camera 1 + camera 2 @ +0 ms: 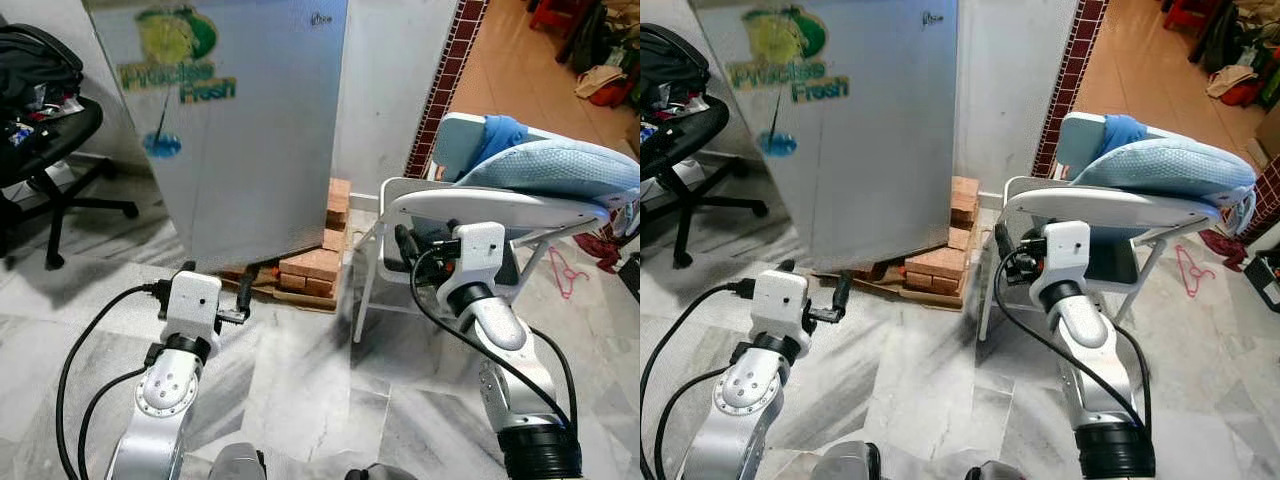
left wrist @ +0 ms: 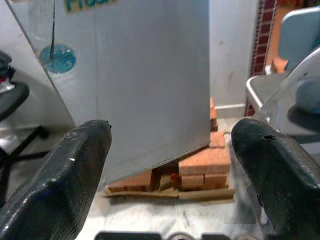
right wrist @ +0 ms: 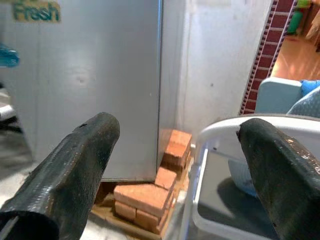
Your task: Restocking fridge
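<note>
A silver fridge (image 1: 250, 130) with a green "Fresh" sticker stands ahead, its door closed, propped on bricks (image 1: 312, 266) and cardboard. My left gripper (image 1: 216, 282) is raised low in front of the fridge's lower edge, a short way off, open with nothing between its fingers (image 2: 62, 180). My right gripper (image 1: 412, 250) is open too and holds nothing. It hovers beside the white chair's seat (image 1: 500, 207), to the right of the fridge. In the right wrist view the fridge door (image 3: 95, 75) and the brick stack (image 3: 145, 197) lie ahead between the fingers (image 3: 67, 172).
A white folding chair carries a light blue cushion (image 1: 560, 165) at the right. A black office chair (image 1: 45, 150) loaded with bags stands at the left. A red hanger (image 1: 566, 270) lies on the marble floor. A tiled pillar edge (image 1: 445, 85) rises behind the chair.
</note>
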Available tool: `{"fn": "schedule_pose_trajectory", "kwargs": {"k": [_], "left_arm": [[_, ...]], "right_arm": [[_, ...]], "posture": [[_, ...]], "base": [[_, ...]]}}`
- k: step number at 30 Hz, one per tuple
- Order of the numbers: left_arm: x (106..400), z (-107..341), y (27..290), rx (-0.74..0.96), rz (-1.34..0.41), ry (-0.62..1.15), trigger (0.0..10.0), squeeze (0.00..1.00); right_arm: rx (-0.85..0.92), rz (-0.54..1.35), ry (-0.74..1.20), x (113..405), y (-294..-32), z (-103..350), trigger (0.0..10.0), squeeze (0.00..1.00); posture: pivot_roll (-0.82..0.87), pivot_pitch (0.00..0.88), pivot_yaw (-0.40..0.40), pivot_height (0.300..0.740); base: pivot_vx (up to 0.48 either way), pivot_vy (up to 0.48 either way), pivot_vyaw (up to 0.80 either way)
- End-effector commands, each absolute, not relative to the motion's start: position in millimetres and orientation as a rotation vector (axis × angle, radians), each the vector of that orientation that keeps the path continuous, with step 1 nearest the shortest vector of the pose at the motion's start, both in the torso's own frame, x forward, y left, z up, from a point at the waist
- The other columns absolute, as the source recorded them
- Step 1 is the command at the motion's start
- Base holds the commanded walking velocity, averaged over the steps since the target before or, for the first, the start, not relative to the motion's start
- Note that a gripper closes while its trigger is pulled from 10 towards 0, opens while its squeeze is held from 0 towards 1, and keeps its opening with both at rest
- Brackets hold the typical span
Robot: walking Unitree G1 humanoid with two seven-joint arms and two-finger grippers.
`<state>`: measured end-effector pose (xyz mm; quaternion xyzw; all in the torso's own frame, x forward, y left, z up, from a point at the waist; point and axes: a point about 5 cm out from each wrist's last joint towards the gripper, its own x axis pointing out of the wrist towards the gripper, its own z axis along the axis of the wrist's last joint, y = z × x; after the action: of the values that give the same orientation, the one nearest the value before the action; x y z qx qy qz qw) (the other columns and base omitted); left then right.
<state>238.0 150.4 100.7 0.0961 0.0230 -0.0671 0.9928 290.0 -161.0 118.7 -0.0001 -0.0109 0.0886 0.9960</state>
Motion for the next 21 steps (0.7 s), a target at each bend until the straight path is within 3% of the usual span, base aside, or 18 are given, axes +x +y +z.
{"fn": "schedule_pose_trajectory", "kwargs": {"k": [1,21], "left_arm": [[240,107,152,0.208,-0.135,0.019,10.0,0.0],[233,96,157,0.225,-0.096,-0.001,10.0,0.0]], "right_arm": [[-0.016,0.165,-0.044,290,-162,121,10.0,0.0],[-0.036,0.212,-0.064,280,-155,119,10.0,0.0]], "posture": [[0.13,0.039,-0.004,0.74],[0.11,0.018,-0.02,0.74]], "base": [[0.0,0.0,0.0],[0.0,0.0,0.0]]}}
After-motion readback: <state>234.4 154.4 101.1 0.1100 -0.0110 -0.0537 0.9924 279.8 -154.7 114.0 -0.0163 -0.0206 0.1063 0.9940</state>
